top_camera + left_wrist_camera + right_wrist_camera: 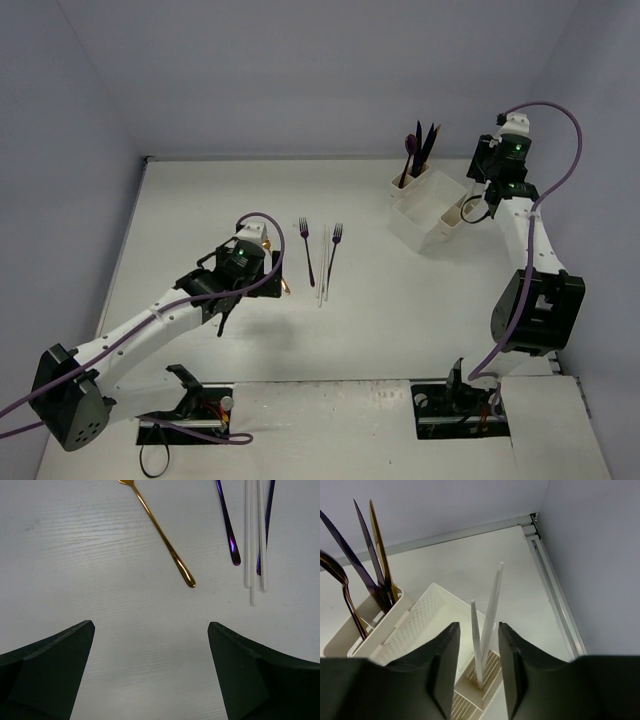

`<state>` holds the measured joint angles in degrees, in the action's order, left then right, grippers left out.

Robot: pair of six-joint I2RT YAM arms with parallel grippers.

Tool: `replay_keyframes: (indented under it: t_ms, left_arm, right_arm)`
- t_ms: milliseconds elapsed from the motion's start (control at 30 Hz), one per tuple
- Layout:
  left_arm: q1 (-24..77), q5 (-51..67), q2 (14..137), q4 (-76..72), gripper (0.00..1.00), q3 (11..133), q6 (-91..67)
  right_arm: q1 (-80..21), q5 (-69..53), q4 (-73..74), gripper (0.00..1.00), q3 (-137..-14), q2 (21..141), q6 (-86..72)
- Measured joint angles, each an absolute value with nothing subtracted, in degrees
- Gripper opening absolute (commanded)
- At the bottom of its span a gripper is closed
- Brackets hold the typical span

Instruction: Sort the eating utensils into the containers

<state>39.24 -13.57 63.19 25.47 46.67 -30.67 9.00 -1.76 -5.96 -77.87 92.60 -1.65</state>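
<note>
Release is the step, we judge, and doing it well means letting the right gripper (479,630) spread fully and lift straight up, so that neither jaw drags the two white plastic utensils (492,610) out of the small cup (465,700) of the organizer, where they stand on end, leaning. Its jaws stand a little apart around those white pieces, clamping nothing that we can see. Over the table (75,555) the left gripper (151,625) hovers with jaws spread wide and empty, just short of the gold fork (162,535), with the purple forks (227,525) and loose white utensils (255,540) beside it.
</note>
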Motion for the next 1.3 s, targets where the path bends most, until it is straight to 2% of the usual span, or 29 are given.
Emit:
replay_keyframes:
  t_ms: [100,167,233,433,633,700,767,900,1033,1300]
  left_arm:
    - [39.2,-12.9,64.4,25.4,0.96,47.6,-31.2]
    - [39.2,-12.5,65.5,25.4,0.96,48.7,-31.8]
    - [39.2,-12.2,66.7,25.2,0.96,50.0,-32.3]
    - [39.2,-10.8,72.8,25.0,0.96,55.1,-34.6]
    - [39.7,-9.5,81.5,25.1,0.94,61.3,-36.8]
    - [40.3,-9.3,84.5,25.3,0.89,63.7,-37.3]
    - [41.5,-9.3,87.8,25.9,0.79,66.8,-37.7]
    - [44.0,-8.8,93.9,25.7,0.55,71.6,-38.8]
    - [46.7,-7.7,97.9,26.0,0.43,72.0,-40.3]
    - [51.8,-7.5,103.1,27.9,0.37,74.2,-43.4]
  right_arm:
    - [9.1,-1.7,-6.1,0.7,-77.9,92.3,-1.8]
    - [9.1,-1.7,-6.0,0.89,-77.9,91.6,-2.4]
    - [9.1,-1.7,-5.7,0.99,-77.9,90.5,-3.0]
    - [9.1,-1.7,-3.3,1.0,-77.7,82.7,-5.5]
    - [9.1,-1.5,-2.4,1.0,-72.4,67.1,-10.3]
    - [8.8,-0.7,-2.3,1.0,-69.6,61.8,-11.9]
    - [7.7,1.0,-1.9,1.0,-67.1,57.7,-12.9]
    - [3.8,3.0,0.0,1.0,-63.4,52.9,-13.9]
    - [1.0,4.0,2.9,1.0,-59.2,49.5,-14.1]
    - [-2.7,5.8,8.7,1.0,-55.5,44.8,-14.2]
